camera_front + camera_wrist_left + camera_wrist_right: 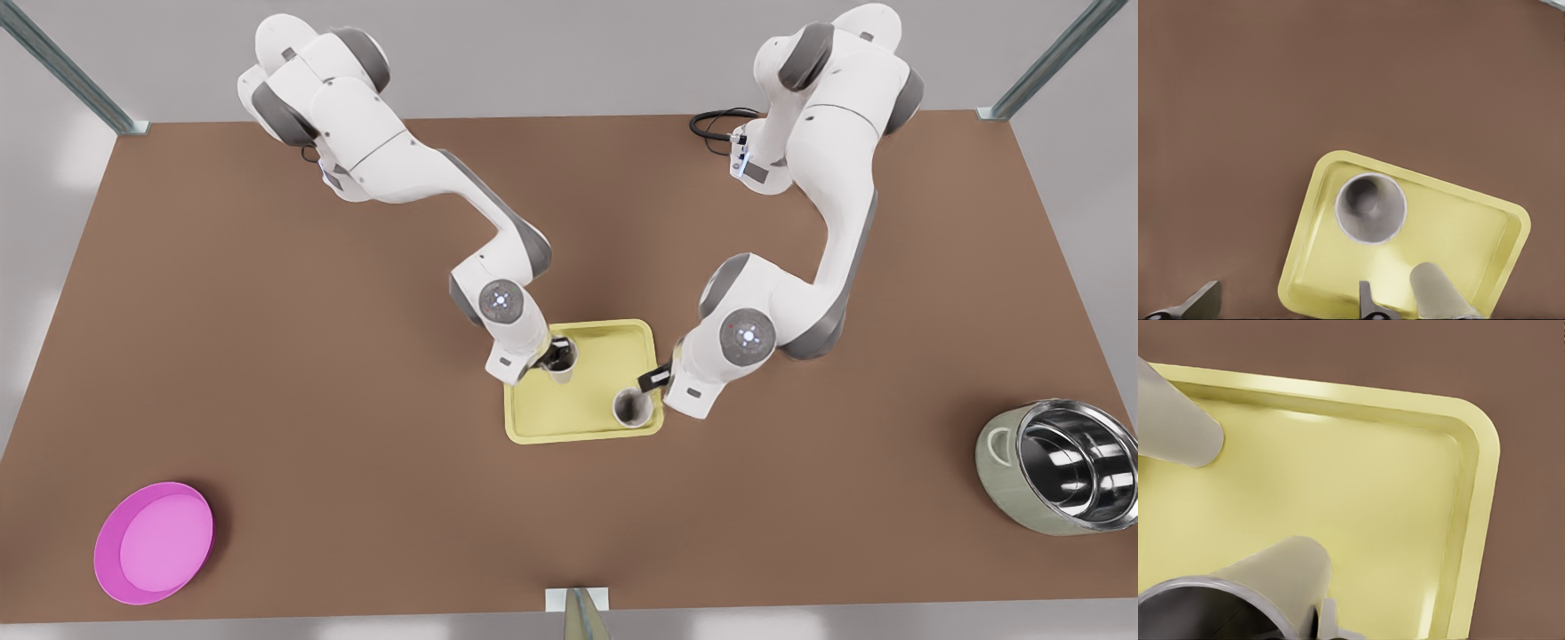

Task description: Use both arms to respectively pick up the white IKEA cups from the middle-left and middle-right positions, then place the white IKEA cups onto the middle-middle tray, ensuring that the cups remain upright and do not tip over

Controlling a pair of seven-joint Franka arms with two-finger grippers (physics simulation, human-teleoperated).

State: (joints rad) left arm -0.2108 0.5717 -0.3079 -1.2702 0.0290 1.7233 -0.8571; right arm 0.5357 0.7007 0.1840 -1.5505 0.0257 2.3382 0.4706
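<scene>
We see the left claw [653,378] spread open beside its upright cup [631,407] near the tray [587,391] corner, where a careless retreat could topple it, while the right claw [556,354] pinches the other cup [564,369] over the tray's floor.

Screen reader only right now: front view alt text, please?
On the yellow tray, the right tool pinches the rim of the near white IKEA cup, and the left tool hangs open beside the far white IKEA cup; both stand upright. Pink plate and steel bowl sit at near corners.
</scene>
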